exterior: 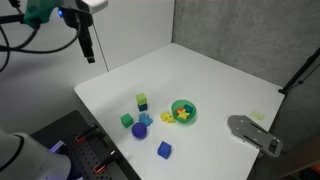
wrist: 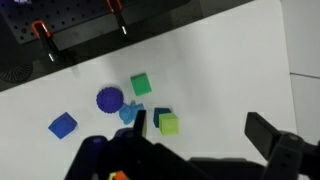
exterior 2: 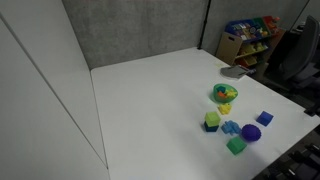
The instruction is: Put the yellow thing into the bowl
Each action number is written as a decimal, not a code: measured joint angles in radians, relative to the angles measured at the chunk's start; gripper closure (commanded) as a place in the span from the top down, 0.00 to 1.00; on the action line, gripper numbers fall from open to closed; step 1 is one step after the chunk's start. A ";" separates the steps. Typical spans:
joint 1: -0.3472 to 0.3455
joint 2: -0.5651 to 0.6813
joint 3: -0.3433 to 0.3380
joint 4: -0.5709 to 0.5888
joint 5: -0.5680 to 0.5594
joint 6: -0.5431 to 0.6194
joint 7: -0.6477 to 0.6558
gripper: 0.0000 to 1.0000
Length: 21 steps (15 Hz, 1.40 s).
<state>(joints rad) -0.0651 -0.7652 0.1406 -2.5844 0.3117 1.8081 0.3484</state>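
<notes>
The green bowl (exterior: 184, 104) (exterior 2: 224, 89) stands on the white table (exterior: 220, 80) among the toy pieces. A bright yellow piece (exterior: 183, 115) (exterior 2: 226, 96) lies inside it beside something orange-red. It is too small to tell whether this is the small yellow thing or a star-shaped piece. My gripper (exterior: 88, 50) hangs high above the toy pieces and the bowl. In the wrist view the gripper (wrist: 205, 130) is open and empty, and its body hides the bowl.
A yellow-green cube on a dark block (exterior: 142, 100) (wrist: 168, 123), a green cube (exterior: 127, 120) (wrist: 141, 84), a purple ball (exterior: 141, 131) (wrist: 110, 99), a light-blue piece (wrist: 128, 113) and a blue cube (exterior: 164, 149) (wrist: 62, 124) lie near the bowl. A grey object (exterior: 252, 133) lies at the table's edge.
</notes>
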 measured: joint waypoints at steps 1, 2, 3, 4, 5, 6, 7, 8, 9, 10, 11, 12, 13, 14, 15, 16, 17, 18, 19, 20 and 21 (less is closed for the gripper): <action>-0.007 0.041 0.010 0.002 -0.013 0.052 0.002 1.00; -0.011 0.083 0.019 0.004 -0.030 0.104 0.007 1.00; -0.014 0.125 0.026 0.006 -0.047 0.154 0.015 1.00; -0.014 0.170 0.033 0.007 -0.067 0.208 0.025 1.00; -0.014 0.215 0.040 0.008 -0.089 0.263 0.038 1.00; -0.014 0.258 0.046 0.010 -0.112 0.314 0.053 1.00; -0.014 0.302 0.051 0.013 -0.137 0.365 0.071 1.00; -0.014 0.343 0.052 0.017 -0.167 0.411 0.094 1.00; -0.016 0.382 0.052 0.022 -0.198 0.450 0.121 1.00; -0.022 0.419 0.052 0.029 -0.229 0.482 0.149 1.00; -0.032 0.457 0.051 0.038 -0.262 0.508 0.181 1.00; -0.042 0.492 0.047 0.048 -0.288 0.529 0.213 1.00; -0.050 0.525 0.038 0.059 -0.304 0.543 0.242 1.00; -0.054 0.560 0.023 0.073 -0.308 0.550 0.268 1.00; -0.055 0.593 0.006 0.087 -0.308 0.554 0.287 1.00; -0.054 0.621 -0.010 0.102 -0.308 0.555 0.300 1.00; -0.053 0.645 -0.025 0.117 -0.304 0.555 0.308 1.00; -0.049 0.658 -0.036 0.123 -0.304 0.555 0.308 1.00; -0.044 0.662 -0.042 0.123 -0.304 0.555 0.308 1.00; -0.039 0.662 -0.044 0.122 -0.304 0.555 0.308 1.00; -0.033 0.662 -0.047 0.121 -0.304 0.555 0.308 1.00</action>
<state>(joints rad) -0.0980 -0.1036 0.0939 -2.4631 0.0076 2.3631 0.6561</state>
